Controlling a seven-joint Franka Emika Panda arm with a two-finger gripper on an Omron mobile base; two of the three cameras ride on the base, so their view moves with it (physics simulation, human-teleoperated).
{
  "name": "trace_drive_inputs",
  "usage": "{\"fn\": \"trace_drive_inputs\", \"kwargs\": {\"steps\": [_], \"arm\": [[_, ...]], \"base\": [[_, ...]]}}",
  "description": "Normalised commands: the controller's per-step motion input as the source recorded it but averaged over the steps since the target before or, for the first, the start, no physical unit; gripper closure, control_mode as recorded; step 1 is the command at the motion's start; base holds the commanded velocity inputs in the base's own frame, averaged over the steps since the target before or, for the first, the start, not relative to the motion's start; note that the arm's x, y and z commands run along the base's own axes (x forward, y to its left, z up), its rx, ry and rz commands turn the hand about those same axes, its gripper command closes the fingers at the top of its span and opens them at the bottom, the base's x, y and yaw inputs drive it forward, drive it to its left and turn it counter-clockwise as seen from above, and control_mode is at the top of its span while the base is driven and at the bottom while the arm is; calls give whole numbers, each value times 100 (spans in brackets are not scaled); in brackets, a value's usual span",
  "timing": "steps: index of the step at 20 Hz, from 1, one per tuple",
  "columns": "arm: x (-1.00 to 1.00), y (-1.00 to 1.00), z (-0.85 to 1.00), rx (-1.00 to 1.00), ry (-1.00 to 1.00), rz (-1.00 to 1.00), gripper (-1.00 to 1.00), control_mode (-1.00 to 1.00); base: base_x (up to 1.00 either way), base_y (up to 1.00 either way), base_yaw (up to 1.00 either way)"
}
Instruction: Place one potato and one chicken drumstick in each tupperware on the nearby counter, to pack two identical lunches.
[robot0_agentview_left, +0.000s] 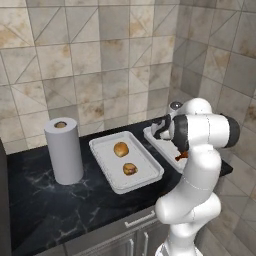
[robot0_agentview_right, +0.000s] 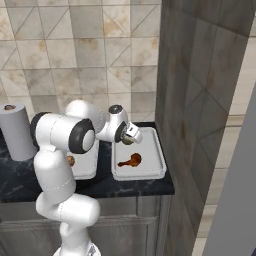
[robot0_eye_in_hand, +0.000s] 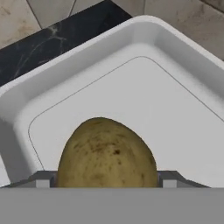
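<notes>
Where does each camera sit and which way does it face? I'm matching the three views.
Left base view: behind-left, looking down at the counter; the arm rises lower right.
Right base view: behind-right; arm lower left, gripper over the right tupperware.
Hand view: along the gripper onto the potato.
Both base views share the paper towel roll.

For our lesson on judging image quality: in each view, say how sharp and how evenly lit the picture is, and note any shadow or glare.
Left base view: soft, even light, paper towel roll faintly shaded, no glare. Right base view: dim wall, drumstick small and blurry. Hand view: potato sharp, tray rim gently shaded.
</notes>
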Motion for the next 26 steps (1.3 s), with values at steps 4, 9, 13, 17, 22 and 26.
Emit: {"fn": "trace_drive_inputs", "kwargs": {"steps": [4, 9, 13, 17, 22, 26], "arm": [[48, -16, -34, 0, 3, -1, 100, -100], [28, -2, -7, 0, 5, -1, -100, -100], [-2, 0, 26, 0, 6, -2, -100, -100], [-3, 0, 20, 0, 6, -2, -100, -100], [15, 0, 2, 0, 0, -2, -100, -100], [-79, 1, 21, 0, 4, -1, -100, -100]], "base": [[0, 0, 0], [0, 0, 0], [0, 0, 0], [0, 0, 0], [0, 0, 0], [0, 0, 0]]}}
